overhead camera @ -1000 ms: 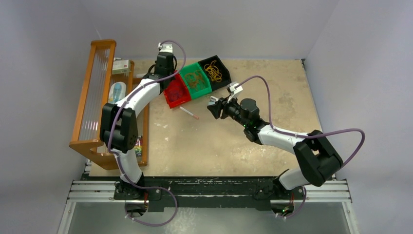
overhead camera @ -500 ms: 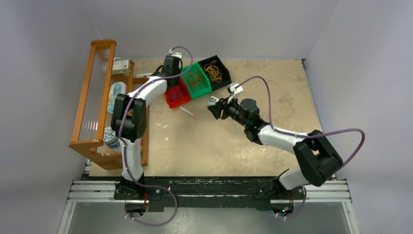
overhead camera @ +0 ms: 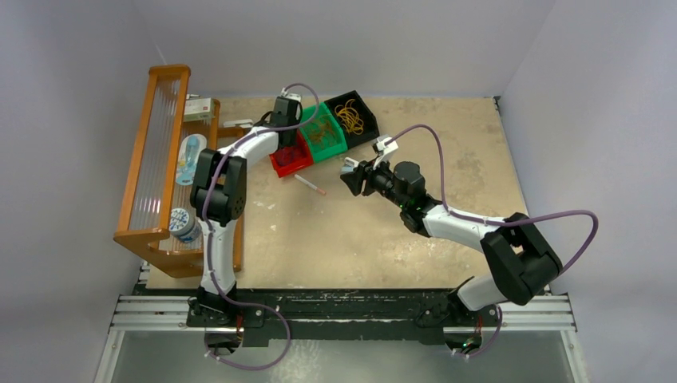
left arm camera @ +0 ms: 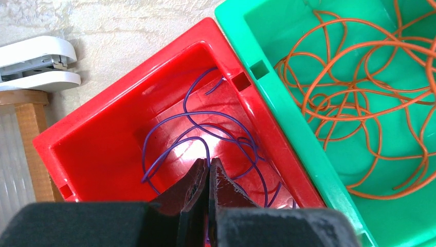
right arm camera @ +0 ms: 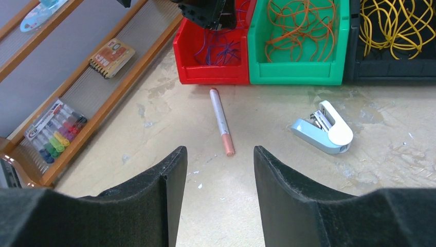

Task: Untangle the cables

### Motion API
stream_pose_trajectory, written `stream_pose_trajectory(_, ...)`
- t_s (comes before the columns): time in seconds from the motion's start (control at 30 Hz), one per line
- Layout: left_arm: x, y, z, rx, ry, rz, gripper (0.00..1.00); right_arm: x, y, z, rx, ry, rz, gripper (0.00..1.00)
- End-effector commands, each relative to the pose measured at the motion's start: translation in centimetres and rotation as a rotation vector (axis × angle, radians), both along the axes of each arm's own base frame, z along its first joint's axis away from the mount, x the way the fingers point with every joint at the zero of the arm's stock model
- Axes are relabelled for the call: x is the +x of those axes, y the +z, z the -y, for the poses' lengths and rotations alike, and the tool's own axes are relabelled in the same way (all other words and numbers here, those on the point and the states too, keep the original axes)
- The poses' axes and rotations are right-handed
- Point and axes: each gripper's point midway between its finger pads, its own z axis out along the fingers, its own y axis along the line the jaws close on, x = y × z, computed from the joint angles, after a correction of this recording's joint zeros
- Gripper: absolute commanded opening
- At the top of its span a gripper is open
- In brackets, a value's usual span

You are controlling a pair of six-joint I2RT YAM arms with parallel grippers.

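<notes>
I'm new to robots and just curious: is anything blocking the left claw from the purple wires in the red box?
Nothing visible does. The left claw, shut, hangs over the open red box with its tips right at the purple wires, and only air lies between them. Whether it pinches one, I cannot tell.

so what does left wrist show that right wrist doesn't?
Left wrist only: a white stapler. Right wrist only: the pen, a blue stapler, the black bin of yellow wires, and a marker set on the shelf. Both: the left gripper, the red bin with purple wires and the green bin with orange wires.
</notes>
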Motion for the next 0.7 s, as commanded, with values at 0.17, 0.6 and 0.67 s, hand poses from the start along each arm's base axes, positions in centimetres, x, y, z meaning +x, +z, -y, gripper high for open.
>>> stream_pose_trajectory(0.17,1.2,-0.6,-0.6,-0.005,0.057,0.036,0.00,0.2,1.6,0.6,0.022,-0.027,0.047,0.54)
stream_pose_trajectory(0.6,1.0,2.1,-1.0,-0.035,0.117,0.098,0.14,0.1,1.7,0.7,0.017,-0.029,0.050,0.54)
stream_pose_trajectory(0.67,1.0,2.9,-0.9,-0.048,0.118,0.112,0.19,0.1,1.7,0.7,0.016,-0.029,0.049,0.54)
